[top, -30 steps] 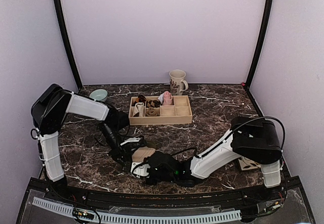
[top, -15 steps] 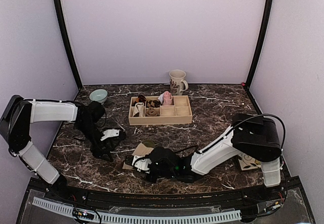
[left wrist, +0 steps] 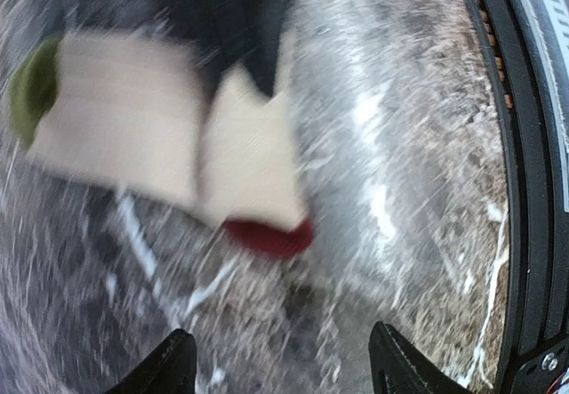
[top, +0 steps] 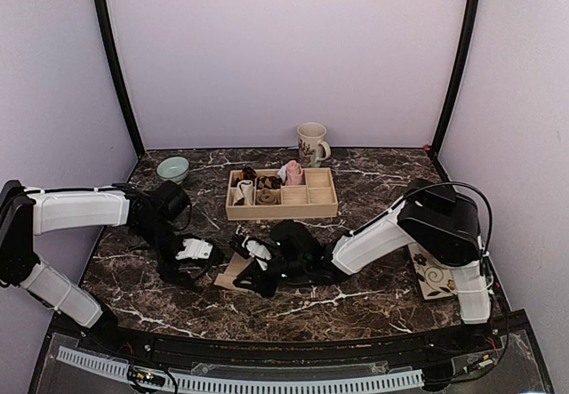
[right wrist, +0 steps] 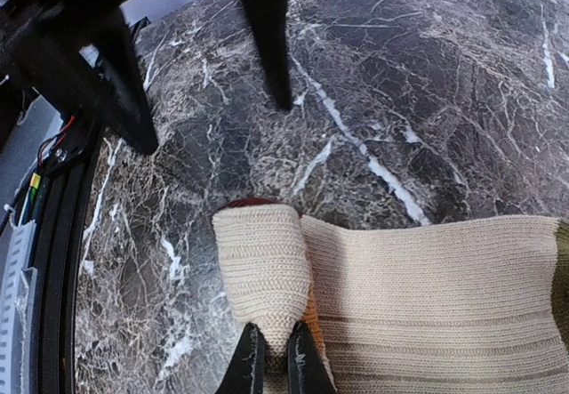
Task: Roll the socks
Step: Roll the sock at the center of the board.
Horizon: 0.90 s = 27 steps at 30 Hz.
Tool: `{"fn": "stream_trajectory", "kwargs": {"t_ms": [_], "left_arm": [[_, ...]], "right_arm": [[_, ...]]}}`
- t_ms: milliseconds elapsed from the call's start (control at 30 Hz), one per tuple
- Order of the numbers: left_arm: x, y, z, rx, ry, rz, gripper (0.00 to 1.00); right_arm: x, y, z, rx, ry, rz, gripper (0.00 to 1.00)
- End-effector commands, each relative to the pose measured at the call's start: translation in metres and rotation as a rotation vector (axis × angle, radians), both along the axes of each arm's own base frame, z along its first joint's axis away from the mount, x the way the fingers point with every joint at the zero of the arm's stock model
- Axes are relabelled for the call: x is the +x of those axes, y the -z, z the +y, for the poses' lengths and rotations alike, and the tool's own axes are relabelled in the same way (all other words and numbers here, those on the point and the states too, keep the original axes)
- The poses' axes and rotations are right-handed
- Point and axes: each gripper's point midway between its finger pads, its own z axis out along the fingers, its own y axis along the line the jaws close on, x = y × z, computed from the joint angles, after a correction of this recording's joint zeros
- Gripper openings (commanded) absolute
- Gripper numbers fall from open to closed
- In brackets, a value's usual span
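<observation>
sock: tan sock point(right wrist: 427, 296) lay on the bench point(right wrist: 400, 74), cuff end rolled, its length stretching away from that roll | right: my right tool point(right wrist: 276, 363) was pinched shut on the roll | left: my left tool point(left wrist: 284, 367) stood wide, empty, just beside

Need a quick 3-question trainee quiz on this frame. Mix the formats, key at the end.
1. True or false: the left gripper is closed on the tan sock.
2. What is the right gripper pinching? A) a spoon B) the folded end of the tan sock C) a bottle
3. Fill in: just behind the far edge of the wooden tray stands a ___.

Key:
1. False. Its fingers stand apart with nothing between them.
2. B.
3. mug.
</observation>
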Motion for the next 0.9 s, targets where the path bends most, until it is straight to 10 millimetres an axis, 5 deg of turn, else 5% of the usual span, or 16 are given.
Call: {"fn": "stream_trajectory", "kwargs": {"t_ms": [0, 333, 867], "left_arm": [[-0.013, 0.006, -0.016, 0.067, 0.157, -0.092, 0.69], [0.014, -0.010, -0.061, -0.059, 0.148, -0.203, 0.61], [0.002, 0.026, -0.064, -0.040, 0.169, -0.193, 0.58]], "right_arm": [[-0.009, 0.091, -0.052, -0.276, 0.074, 0.324, 0.00], [-0.010, 0.104, -0.054, -0.346, 0.061, 0.451, 0.00], [-0.008, 0.116, -0.062, -0.346, 0.098, 0.575, 0.00]]}}
